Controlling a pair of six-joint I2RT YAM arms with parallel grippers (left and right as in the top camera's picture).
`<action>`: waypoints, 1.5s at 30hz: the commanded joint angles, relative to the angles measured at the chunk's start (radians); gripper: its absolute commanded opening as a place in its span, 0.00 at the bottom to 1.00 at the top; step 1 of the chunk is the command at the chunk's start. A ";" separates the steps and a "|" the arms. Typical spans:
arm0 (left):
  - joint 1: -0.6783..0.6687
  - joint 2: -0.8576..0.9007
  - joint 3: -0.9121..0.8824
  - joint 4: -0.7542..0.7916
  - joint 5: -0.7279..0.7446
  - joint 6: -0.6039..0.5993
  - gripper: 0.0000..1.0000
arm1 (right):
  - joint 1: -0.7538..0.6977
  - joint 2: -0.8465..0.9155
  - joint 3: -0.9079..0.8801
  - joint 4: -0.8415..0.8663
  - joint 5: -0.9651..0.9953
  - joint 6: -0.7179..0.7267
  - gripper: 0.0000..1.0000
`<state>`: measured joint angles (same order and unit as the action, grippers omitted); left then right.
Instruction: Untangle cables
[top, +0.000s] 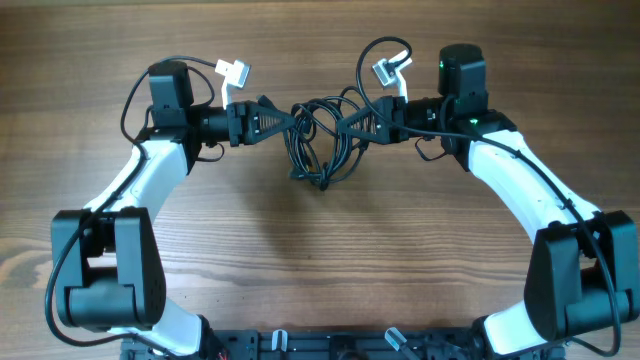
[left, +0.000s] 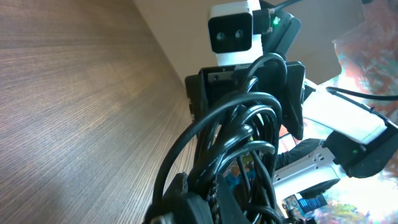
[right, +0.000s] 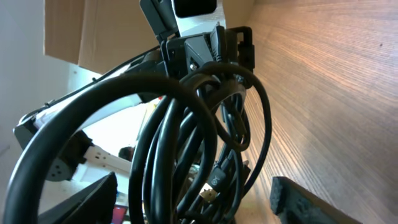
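The cables (top: 322, 160) are a tangled bundle of thin black cords, held up between my two grippers at the middle back of the table, with loops hanging toward the front. My left gripper (top: 283, 118) is shut on the bundle's left side; in the left wrist view its jaws (left: 214, 186) pinch several cords (left: 249, 143). My right gripper (top: 350, 125) is at the bundle's right side. In the right wrist view its fingers (right: 193, 202) are spread wide with the cords (right: 180, 137) and a USB plug (right: 212, 185) between them, not clamped.
The wooden table (top: 320, 260) lies under the bundle. Black wires run to a small camera on a white bracket at each wrist. Both arm bases (top: 105, 270) (top: 580, 270) stand at the front corners.
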<state>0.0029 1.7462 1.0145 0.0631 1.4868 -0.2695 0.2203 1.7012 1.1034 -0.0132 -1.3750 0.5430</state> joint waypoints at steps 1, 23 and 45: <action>0.002 -0.024 0.014 0.000 0.046 0.106 0.06 | 0.005 -0.005 0.016 0.002 0.010 -0.168 0.91; 0.002 -0.024 0.014 -0.127 -0.063 0.190 0.04 | -0.044 -0.066 0.081 -0.536 0.517 -0.368 0.72; 0.026 -0.024 0.014 -0.319 -0.245 -0.958 0.04 | 0.166 -0.232 0.192 -0.645 1.046 -0.592 0.78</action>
<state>0.0154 1.7454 1.0176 -0.2565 1.1126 -1.1374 0.3908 1.4712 1.2842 -0.6415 -0.4484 -0.0586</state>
